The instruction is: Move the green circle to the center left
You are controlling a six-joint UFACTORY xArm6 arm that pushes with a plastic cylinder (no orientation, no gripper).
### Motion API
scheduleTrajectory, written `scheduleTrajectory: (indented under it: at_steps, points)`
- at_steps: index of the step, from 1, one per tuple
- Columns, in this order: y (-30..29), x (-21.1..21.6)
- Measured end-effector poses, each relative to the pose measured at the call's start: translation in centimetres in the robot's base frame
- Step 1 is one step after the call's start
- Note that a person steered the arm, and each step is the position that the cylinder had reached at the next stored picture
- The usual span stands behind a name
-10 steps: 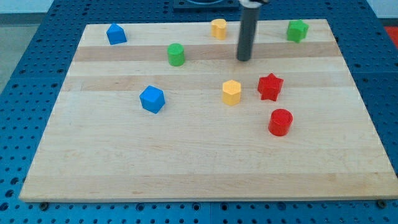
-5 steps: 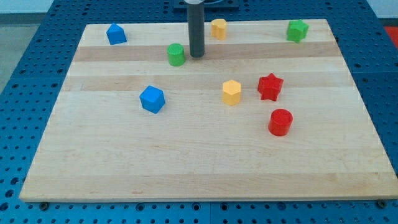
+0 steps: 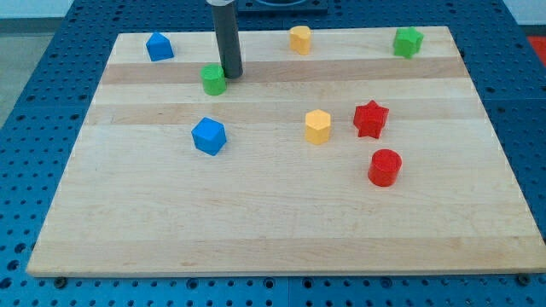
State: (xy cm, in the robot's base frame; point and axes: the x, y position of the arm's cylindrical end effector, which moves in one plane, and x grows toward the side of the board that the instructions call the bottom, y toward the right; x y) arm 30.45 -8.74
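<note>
Pale wooden board (image 3: 281, 230) made of glued planks, grain running from the view's left to the view's right, lying on a blue perforated base plate (image 3: 34, 102) that shows on all sides. A strip of light floor visible beyond the far left corner. No brands, labels or writing readable anywhere.

No claw on this arm: only a straight dark rod coming down from the view's top, so nothing to open or close. My tip (image 3: 231, 75) down on the board in the far left quarter, pressed against the right side of the green circle (image 3: 213, 79), touching or all but touching it.

Green circle standing near the far edge, left of the board's middle, well short of the left edge.

Around it: blue house-shaped block (image 3: 159, 46) close to the far left corner; blue cube-like block (image 3: 209, 136) below the green circle, nearer the board's centre, well apart from it. Yellow block (image 3: 299, 39) at the far edge, right of the rod. Green star-like block (image 3: 408, 41) near the far right corner. Yellow hexagonal block (image 3: 317, 126) right of centre, with a red star (image 3: 370, 118) just beside it and a red cylinder (image 3: 384, 167) nearer the view's bottom.

Between the green circle and the left edge, only bare wood; blue cube-like block lower down, off that line.
</note>
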Motion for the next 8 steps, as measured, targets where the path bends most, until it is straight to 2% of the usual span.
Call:
scheduleTrajectory:
  at_steps: [2,3,5,6,7,8]
  points:
    - [-4.5,4.4]
    - [-5.6,4.8]
    - [-5.6,2.7]
    - [-6.9,3.3]
    - [-10.2,5.7]
    - [-10.2,5.8]
